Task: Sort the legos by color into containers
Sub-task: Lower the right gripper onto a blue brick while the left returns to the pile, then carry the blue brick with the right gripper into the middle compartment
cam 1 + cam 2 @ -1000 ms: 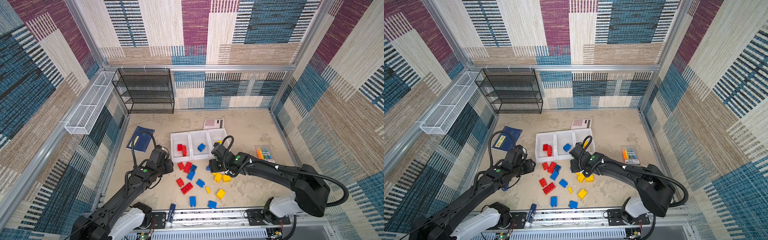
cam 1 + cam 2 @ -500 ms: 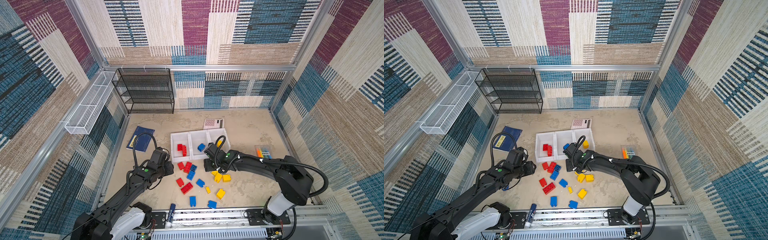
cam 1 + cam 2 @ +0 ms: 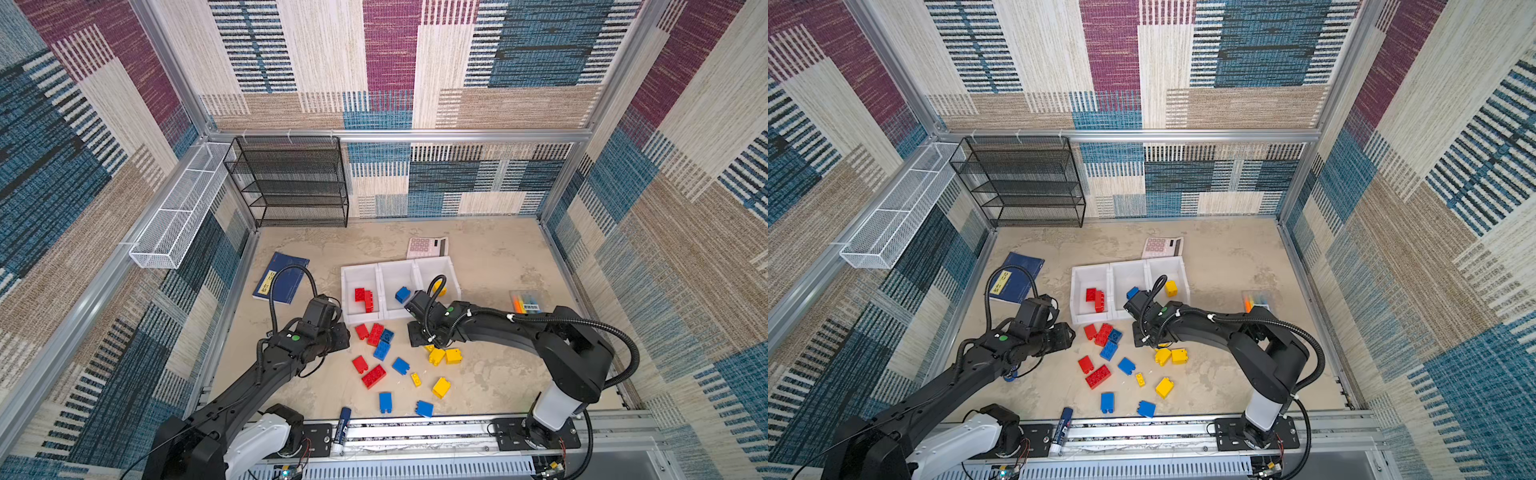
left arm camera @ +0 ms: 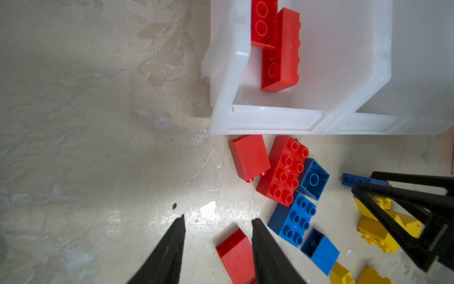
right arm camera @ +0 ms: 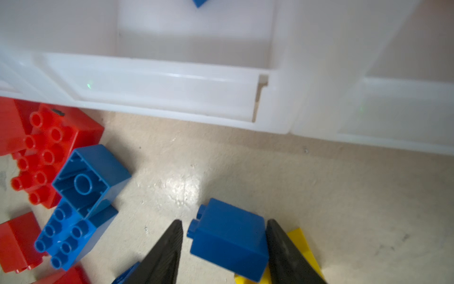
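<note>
We are straddling a small blue plastic brick (image 5: 228,242) with our right pincer (image 5: 224,221), six o'clock of the white plastic bins (image 3: 399,266); whether it's clenched we cannot tell.

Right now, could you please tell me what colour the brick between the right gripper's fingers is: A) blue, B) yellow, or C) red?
A: the right wrist view shows a blue brick lying on the table between the fingers of the right gripper.
</note>
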